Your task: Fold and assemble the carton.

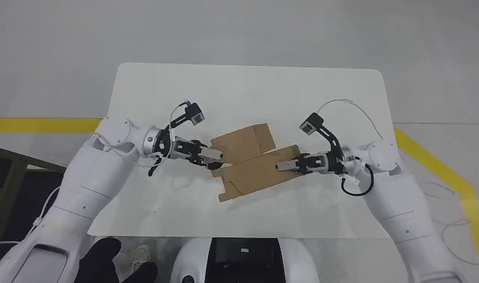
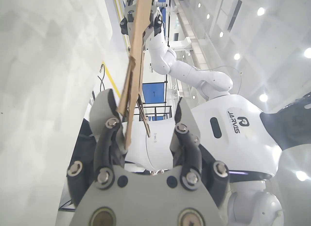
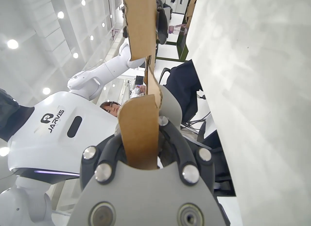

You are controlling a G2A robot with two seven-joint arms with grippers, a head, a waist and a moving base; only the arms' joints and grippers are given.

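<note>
A yellow floor stripe [image 1: 45, 124] is seen at the far left, beyond the edge of the white rectangular tabletop [image 1: 150, 88].

Over the left-centre of the tabletop, the left claw [image 1: 215, 155] is placed at the left edge of a flattened brown cardboard carton [image 1: 247, 159]. This claw is released. In the left wrist view its two fingers [image 2: 103, 106] are spread wide, and the carton's edge is seen edge-on between them. The edge lies close against one finger and well apart from the other.

The carton is stretched between the two claws above the middle of the tabletop. From above it is seen as two offset panels, the farther one nearer the left claw and the nearer one reaching toward the right claw. In both wrist views a gap is visible between the cardboard and the tabletop surface.

At the carton's right end, the right claw [image 1: 287, 165] is clenched on the cardboard. In the right wrist view a brown flap is seen running down between the fingers. One grey finger [image 3: 172, 108] is pressed alongside it, while the other is hidden behind the flap.
</note>
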